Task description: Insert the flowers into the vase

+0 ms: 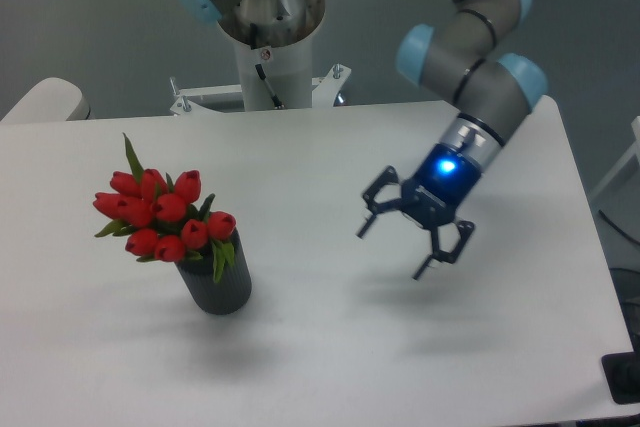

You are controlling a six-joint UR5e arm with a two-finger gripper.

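Above the table, well right of the flowers in the vase, the claw spread wide, empty.

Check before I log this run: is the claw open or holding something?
Claw: open, holding nothing, apart from the flowers in the vase.
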